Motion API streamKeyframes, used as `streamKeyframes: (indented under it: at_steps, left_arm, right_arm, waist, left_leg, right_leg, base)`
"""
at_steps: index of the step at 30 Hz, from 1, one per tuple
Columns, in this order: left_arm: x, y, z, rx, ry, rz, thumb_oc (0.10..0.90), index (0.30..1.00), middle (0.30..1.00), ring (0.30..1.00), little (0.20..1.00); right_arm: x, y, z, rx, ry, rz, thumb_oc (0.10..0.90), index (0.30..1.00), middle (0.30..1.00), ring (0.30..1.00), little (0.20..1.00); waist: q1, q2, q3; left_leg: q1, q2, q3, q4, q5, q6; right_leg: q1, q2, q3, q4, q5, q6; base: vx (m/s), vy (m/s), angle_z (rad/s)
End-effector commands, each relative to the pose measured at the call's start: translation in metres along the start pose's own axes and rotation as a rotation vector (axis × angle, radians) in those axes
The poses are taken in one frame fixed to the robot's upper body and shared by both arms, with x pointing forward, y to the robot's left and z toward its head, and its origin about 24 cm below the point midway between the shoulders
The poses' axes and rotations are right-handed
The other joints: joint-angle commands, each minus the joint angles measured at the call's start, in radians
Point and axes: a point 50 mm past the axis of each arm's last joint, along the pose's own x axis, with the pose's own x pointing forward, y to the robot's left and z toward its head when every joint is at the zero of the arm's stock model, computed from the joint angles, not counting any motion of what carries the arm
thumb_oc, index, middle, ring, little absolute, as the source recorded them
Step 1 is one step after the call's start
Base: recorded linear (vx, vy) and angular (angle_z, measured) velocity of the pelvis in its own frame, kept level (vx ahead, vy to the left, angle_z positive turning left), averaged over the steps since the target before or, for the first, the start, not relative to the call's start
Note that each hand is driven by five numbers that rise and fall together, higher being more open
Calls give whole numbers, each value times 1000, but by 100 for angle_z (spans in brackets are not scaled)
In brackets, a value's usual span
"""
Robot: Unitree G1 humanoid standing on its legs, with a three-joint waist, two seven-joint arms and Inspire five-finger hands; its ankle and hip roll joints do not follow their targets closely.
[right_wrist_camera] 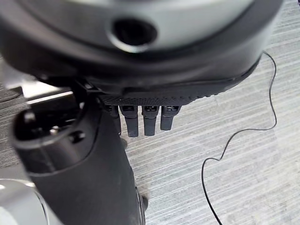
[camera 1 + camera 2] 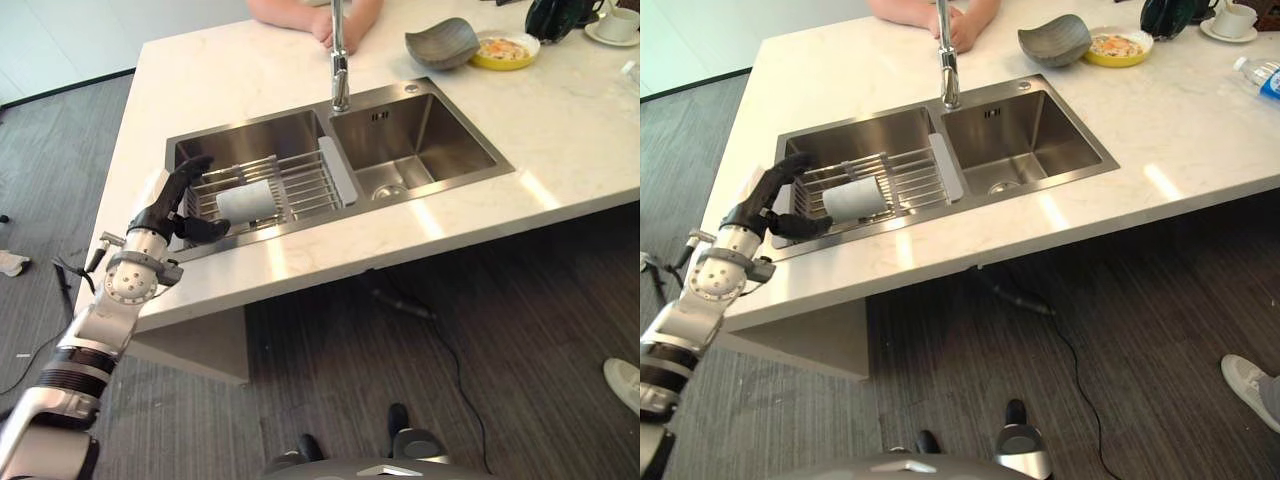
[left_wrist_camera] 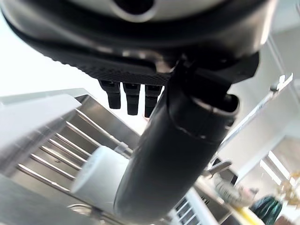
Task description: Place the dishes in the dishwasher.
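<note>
A white cup (image 2: 247,199) lies on its side on a wire rack (image 2: 305,185) in the left basin of the steel sink (image 2: 250,135). My left hand (image 2: 172,205) hovers at the basin's left rim, open, its fingers raised above the rack and its thumb (image 3: 168,154) reaching toward the cup's near end without closing on it. The cup (image 3: 101,176) shows just past the thumb in the left wrist view. My right hand (image 1: 140,119) hangs over the striped floor with its fingers straight and nothing in it.
A tall faucet (image 2: 340,60) stands behind the sink's divider. A grey bowl (image 2: 443,42), a yellow bowl of food (image 2: 505,50) and a cup on a saucer (image 2: 615,25) sit at the counter's far right. A person's hands (image 2: 325,20) rest on the far edge.
</note>
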Motion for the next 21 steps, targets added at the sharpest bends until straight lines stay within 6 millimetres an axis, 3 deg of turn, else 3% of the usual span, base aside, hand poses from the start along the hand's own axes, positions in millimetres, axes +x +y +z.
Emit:
streamKeyframes:
  at_steps: [1, 2, 3, 5, 15, 21]
  left_arm:
    - [31, 55, 78, 130, -321, 170, 800, 900, 900, 900, 900]
    - [31, 55, 78, 130, -321, 170, 800, 900, 900, 900, 900]
    - [34, 44, 77, 147, -308, 167, 800, 900, 900, 900, 900]
    - [49, 17, 85, 176, -305, 87, 800, 900, 900, 900, 900]
    - [65, -1, 83, 296, -262, 10, 800, 900, 900, 900, 900]
    - [74, 1, 85, 361, -238, 27, 800, 900, 900, 900, 900]
  right_arm:
    - [-15, -47, -18, 32, 66, -109, 800, 900, 900, 900, 900]
    - [-15, -47, -18, 32, 66, -109, 800, 900, 900, 900, 900]
    - [-3, -22, 8, 17, -19, -53, 800, 900, 900, 900, 900]
    - [6, 0, 40, 38, -101, 18, 800, 900, 900, 900, 900]
    - [5, -6, 36, 51, -89, -11, 800, 900, 900, 900, 900]
    - [5, -5, 37, 45, -92, -16, 800, 900, 900, 900, 900]
  waist:
    - [17, -37, -59]
    - [17, -37, -59]
    - [30, -41, -63]
    - [40, -37, -78]
    - [30, -32, -92]
    - [23, -31, -90]
  left_leg:
    - [-55, -15, 0, 23, -20, -5]
    - [-55, -15, 0, 23, -20, -5]
    - [-55, -18, -5, 22, -23, 0]
    - [-51, -24, -5, 20, -33, 8]
    - [-45, -36, -9, 16, -45, 14]
    - [-43, -39, -9, 14, -48, 16]
  right_leg:
    - [-11, -151, -76, 141, -104, 149]
    - [-11, -151, -76, 141, -104, 149]
    - [-5, -155, -86, 136, -105, 151]
    - [0, -163, -97, 127, -99, 158]
    - [16, -166, -114, 106, -94, 162]
    - [15, -164, -113, 100, -90, 164]
  base:
    - [38, -16, 1]
    - [49, -46, 0]
    - [41, 14, -7]
    - [80, 42, 19]
    - [42, 17, 4]
    - [7, 5, -1]
